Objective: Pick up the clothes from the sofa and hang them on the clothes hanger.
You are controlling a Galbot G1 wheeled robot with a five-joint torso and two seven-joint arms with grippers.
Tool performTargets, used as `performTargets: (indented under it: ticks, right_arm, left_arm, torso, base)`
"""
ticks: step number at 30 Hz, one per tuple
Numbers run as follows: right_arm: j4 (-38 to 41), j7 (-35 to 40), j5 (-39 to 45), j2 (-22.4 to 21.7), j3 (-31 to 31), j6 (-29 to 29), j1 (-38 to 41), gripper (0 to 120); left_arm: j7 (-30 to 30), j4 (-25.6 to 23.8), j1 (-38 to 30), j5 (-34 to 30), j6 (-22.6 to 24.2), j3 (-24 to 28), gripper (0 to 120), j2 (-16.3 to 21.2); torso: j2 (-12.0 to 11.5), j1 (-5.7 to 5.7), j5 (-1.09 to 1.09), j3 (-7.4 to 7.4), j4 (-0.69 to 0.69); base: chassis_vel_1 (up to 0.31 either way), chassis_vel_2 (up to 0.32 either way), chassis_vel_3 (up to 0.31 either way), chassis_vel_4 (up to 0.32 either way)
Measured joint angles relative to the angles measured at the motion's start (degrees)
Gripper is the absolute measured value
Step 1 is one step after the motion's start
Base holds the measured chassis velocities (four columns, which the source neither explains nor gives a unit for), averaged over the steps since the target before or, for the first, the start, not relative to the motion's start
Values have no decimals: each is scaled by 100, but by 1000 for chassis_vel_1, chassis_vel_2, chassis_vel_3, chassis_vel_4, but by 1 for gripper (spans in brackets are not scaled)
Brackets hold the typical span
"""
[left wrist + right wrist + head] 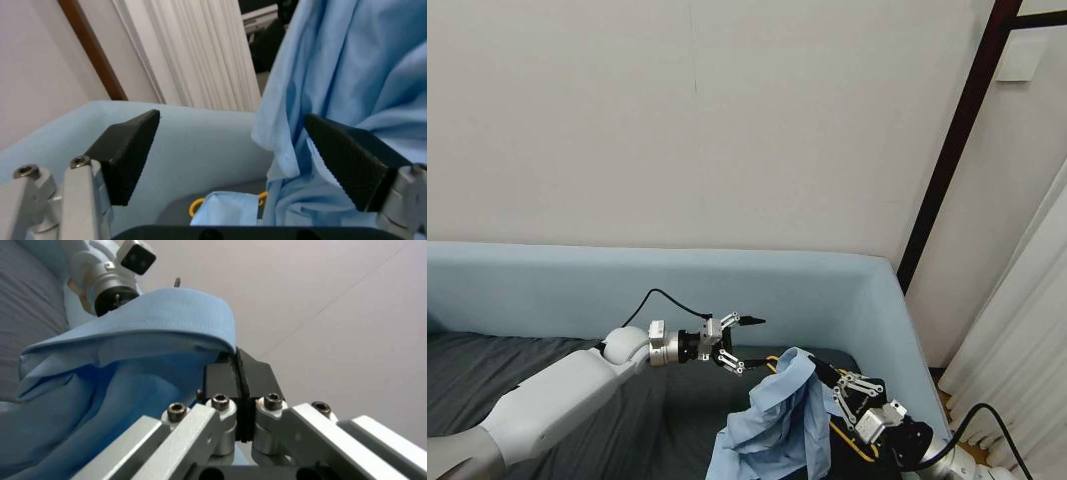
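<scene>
Right gripper (237,371) is pinching the limp, lightweight shirt (777,425) at lower center, left gripper (749,346) gaping just beside it, so I'd grab a thick fold.

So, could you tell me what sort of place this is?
Probably a living room: a pale blue sofa against a plain wall, white curtains beside it, a blue shirt in the right hand.
</scene>
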Motion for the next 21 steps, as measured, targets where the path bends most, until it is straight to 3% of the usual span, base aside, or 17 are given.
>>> performTargets:
  ticks: [4,8,11,21]
  right_arm:
    - [33,0,6,-5,49,3,-53,0]
    - [69,2,13,-1,90,5,-93,0]
    - [70,2,5,13,90,6,-105,0]
    - [-2,17,-130,77,-16,12,-117,0]
  left_arm:
    - [73,227,-183,192,-38,160,79,-190]
    - [159,607,-265,453,-230,229,64,-503]
    - [204,625,-281,468,-237,285,59,-588]
    - [304,518,-435,529,-310,552,59,-695]
  torso:
    - [0,0,0,0,0]
    - [0,0,-1,0,0]
    - [0,0,0,0,0]
    - [0,0,0,0,0]
  base:
    - [0,0,0,0]
    - [0,0,0,0]
    - [0,0,0,0]
    - [0,0,0,0]
